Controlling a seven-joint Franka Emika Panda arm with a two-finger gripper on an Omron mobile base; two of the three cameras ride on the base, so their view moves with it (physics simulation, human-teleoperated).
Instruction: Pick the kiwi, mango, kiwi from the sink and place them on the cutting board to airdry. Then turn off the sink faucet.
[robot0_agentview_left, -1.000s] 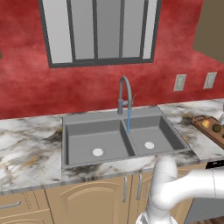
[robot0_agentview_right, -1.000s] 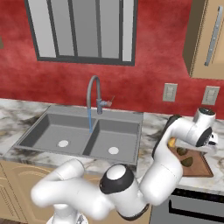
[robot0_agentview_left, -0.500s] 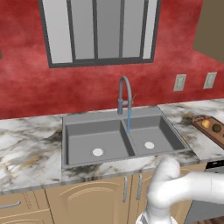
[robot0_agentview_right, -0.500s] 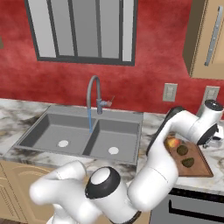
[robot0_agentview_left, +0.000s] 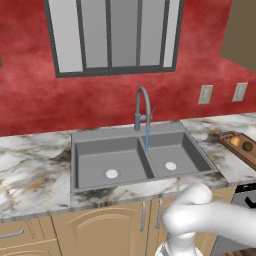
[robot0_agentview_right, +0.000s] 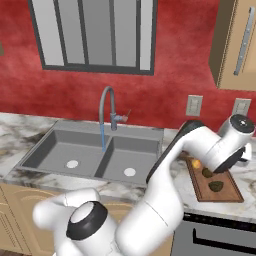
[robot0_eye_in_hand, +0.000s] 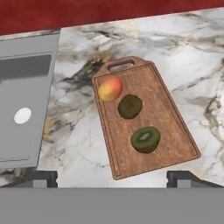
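Note:
The reddish-brown cutting board (robot0_eye_in_hand: 168, 131) lies on the marble counter right of the sink (robot0_eye_in_hand: 26, 83). On it rest the mango (robot0_eye_in_hand: 110, 89), a dark brown kiwi (robot0_eye_in_hand: 130, 106) and an olive-green kiwi (robot0_eye_in_hand: 145, 139), each apart from the others. My gripper (robot0_eye_in_hand: 113, 179) hovers above the board's near end, open, with nothing between its fingers. From the right base view the gripper (robot0_agentview_right: 227, 165) hangs over the board (robot0_agentview_right: 227, 192), beside the mango (robot0_agentview_right: 196, 163) and kiwis (robot0_agentview_right: 216, 186). The sink faucet (robot0_agentview_left: 143, 107) stands behind the basins, and a thin blue stream of water (robot0_agentview_left: 146, 139) runs from its spout.
Both sink basins (robot0_agentview_left: 135, 157) hold just their white drain discs (robot0_agentview_left: 111, 174). Marble counter (robot0_agentview_left: 30, 165) stretches left of the sink. Wall outlets (robot0_agentview_right: 193, 105) sit on the red wall behind the board. A stove front (robot0_agentview_right: 220, 235) lies below the board's end.
My hand has risen a little and shifted right over the board, its jaws staying wide. The mango and the dark brown kiwi on the board have not moved, but the olive-green kiwi has shifted slightly right.

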